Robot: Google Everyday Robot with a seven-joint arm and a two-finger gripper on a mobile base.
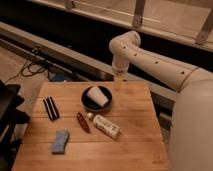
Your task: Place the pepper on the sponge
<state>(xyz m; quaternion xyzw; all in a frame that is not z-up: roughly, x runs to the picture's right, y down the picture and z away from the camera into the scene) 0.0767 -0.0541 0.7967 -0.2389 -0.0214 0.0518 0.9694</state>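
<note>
The pepper point(82, 122), small, slender and dark red, lies on the wooden table point(135, 145) near its middle, just left of a white bottle. The light blue sponge point(60, 142) rests flat near the table's front left, apart from the pepper. My gripper point(118, 83) hangs from the white arm above the table's far edge, right of the black bowl and well away from both things. Nothing shows in it.
A black bowl point(86, 103) holding a white cup point(98, 95) sits at the back centre. A white labelled bottle point(106, 126) lies beside the pepper. A black-and-white striped block point(50, 108) lies at the left. Cables trail on the floor at left.
</note>
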